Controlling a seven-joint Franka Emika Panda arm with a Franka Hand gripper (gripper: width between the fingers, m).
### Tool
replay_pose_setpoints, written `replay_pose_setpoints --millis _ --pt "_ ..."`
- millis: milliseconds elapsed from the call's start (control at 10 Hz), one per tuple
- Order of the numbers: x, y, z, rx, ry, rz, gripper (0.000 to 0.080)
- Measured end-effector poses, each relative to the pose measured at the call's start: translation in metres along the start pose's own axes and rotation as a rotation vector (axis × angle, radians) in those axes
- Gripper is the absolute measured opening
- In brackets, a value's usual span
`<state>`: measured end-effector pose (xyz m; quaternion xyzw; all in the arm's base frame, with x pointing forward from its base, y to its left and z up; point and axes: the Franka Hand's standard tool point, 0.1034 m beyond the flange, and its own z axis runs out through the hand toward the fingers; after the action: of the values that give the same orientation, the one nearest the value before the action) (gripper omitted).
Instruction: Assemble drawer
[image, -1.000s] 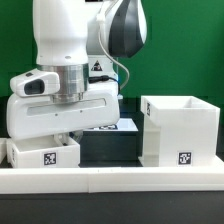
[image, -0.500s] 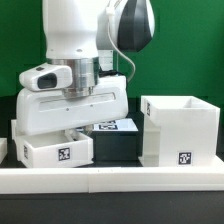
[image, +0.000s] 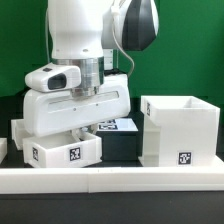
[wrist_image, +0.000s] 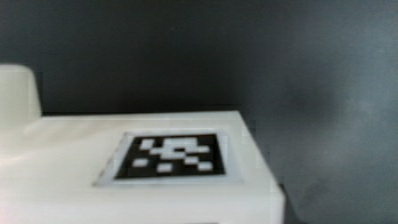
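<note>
Claw (image: 78, 135) grips smooth white boxy tray (image: 65, 153); tall cube-like shell (image: 180, 125) apart.

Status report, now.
Gripper low over tray, jaws partly hidden. Tray at exterior view's left, shell upright at its right, apart. Dark block seen between them.

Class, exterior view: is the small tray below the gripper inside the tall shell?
No: the small tray lies outside the tall shell, on the exterior view's left.

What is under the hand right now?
A small white tray with a black-and-white tag on its front. The hand covers part of the tray's inside, so contents and grip are partly hidden.
</note>
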<state>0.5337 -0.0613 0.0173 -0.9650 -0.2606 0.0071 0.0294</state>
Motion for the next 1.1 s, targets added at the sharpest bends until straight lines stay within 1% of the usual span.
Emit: replay_pose_setpoints --millis 100,300,500,700,1100 --pt "-0.001 0.000 0.000 -0.001 -0.002 -0.025 0.0041" --pt "-0.003 0.003 0.001 -0.011 -0.013 -0.275 0.0041" --pt "0.000 -0.001 -0.002 -0.016 -0.025 -0.452 0.0041" --pt "-0.007 -0.006 -0.001 -0.006 -0.032 -0.539 0.0041" --pt "-0.013 0.001 0.000 -0.014 -0.061 -0.802 0.0041"
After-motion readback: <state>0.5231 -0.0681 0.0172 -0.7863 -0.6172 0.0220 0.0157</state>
